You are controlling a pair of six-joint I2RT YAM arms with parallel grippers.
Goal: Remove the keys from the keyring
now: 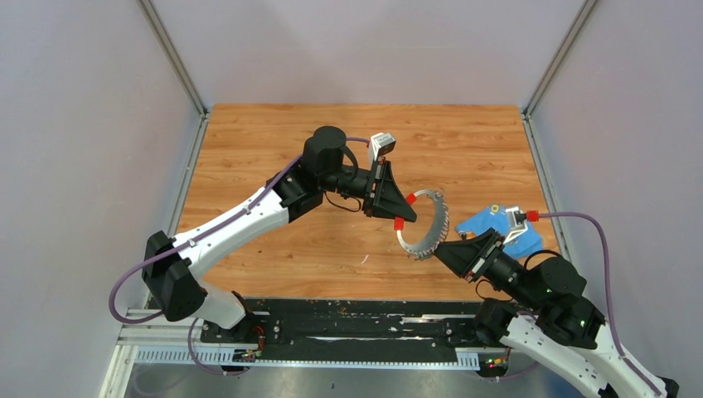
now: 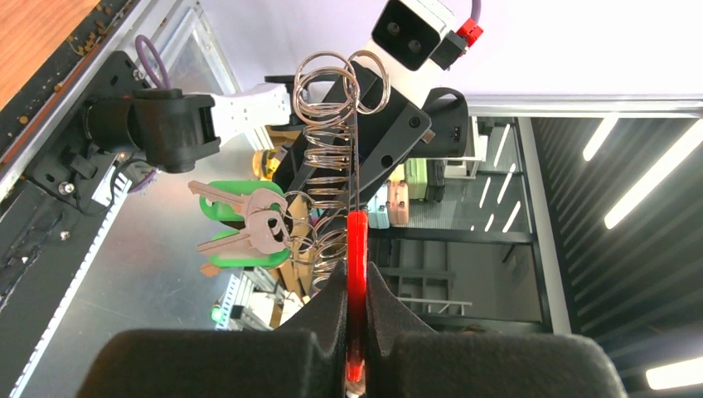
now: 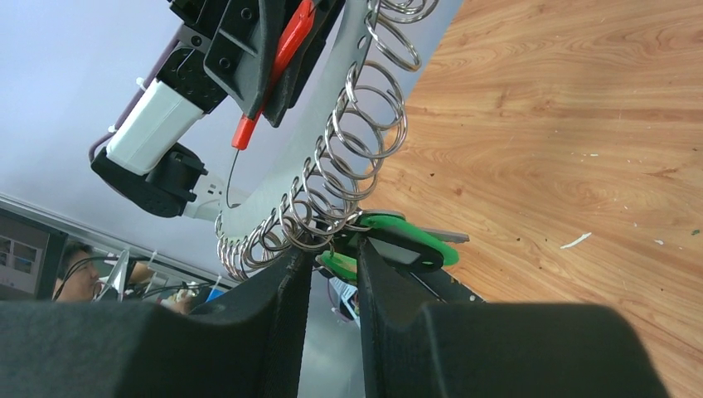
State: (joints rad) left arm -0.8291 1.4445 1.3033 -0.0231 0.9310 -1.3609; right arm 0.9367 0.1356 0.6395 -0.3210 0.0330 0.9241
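The keyring (image 1: 434, 222) is a large silver ring held roughly level above the table, strung with many small split rings (image 2: 330, 157). My left gripper (image 1: 404, 205) is shut on its red sleeve (image 2: 357, 240), as the left wrist view (image 2: 356, 278) shows. The keys (image 2: 245, 225), two with green heads, hang off one arc of the ring. My right gripper (image 1: 440, 247) is at that arc. In the right wrist view (image 3: 334, 249) its jaws stand narrowly apart, with the small rings at the left fingertip and a green key head (image 3: 408, 240) by the right one.
A blue cloth (image 1: 496, 225) lies on the wooden table (image 1: 273, 141) at the right, just behind my right wrist. Grey walls and metal posts close in the table on three sides. A black rail (image 1: 348, 319) runs along the near edge.
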